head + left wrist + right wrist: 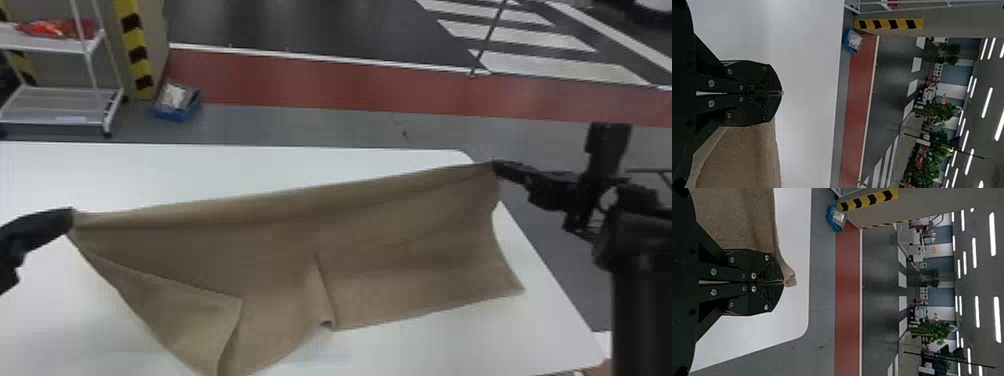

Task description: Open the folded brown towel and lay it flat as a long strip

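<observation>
Seeing the towel hanging between the left claw and the right claw, over the table, possibly brushing it at the bottom, kinda hard to tell. Clamping cloth at the upper ends with both, pressing fingers together. Getting a corner poking past the right tips in the right wrist view, plus catching a flap folding over near the left end in the head view.

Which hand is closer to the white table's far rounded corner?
Right. The right gripper is near that corner, slightly right of it; the left gripper is far to its left.
</observation>
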You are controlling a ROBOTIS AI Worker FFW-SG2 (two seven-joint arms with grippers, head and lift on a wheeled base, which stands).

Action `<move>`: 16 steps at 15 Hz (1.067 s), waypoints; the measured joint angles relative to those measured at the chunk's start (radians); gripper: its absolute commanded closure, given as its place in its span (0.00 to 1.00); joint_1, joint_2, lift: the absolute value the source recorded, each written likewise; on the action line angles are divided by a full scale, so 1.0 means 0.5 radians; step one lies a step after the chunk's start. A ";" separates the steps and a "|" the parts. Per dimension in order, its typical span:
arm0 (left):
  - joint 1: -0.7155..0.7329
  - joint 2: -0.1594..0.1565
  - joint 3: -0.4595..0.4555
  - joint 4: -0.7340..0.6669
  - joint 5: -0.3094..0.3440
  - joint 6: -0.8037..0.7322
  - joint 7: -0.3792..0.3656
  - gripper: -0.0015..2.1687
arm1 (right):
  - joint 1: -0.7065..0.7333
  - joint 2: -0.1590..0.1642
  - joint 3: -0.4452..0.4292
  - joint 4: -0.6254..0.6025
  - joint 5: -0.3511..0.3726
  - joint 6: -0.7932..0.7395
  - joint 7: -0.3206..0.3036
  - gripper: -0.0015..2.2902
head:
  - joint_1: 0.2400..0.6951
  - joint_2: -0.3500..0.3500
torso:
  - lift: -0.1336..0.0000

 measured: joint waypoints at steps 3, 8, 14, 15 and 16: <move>-0.072 0.000 0.152 0.011 0.206 -0.021 -0.029 0.68 | -0.061 -0.001 -0.068 0.009 -0.057 -0.042 0.011 0.61 | 0.90 0.24 | 0.08; -0.373 0.009 0.091 0.320 0.251 -0.084 -0.117 0.68 | -0.237 0.029 -0.005 0.220 -0.056 -0.173 -0.007 0.61 | 0.79 0.28 | 0.08; -1.186 0.025 -0.199 1.253 0.209 -0.563 -0.362 0.68 | -0.682 0.061 -0.040 0.739 -0.044 -0.652 -0.005 0.61 | 0.45 0.33 | 0.08; -1.327 0.028 -0.244 1.385 0.200 -0.623 -0.409 0.68 | -0.753 0.056 -0.052 0.813 -0.046 -0.741 0.012 0.61 | 0.40 0.33 | 0.08; -1.410 0.029 -0.267 1.453 0.203 -0.657 -0.463 0.68 | -0.800 0.049 -0.069 0.867 -0.051 -0.813 0.044 0.61 | 0.34 0.33 | 0.08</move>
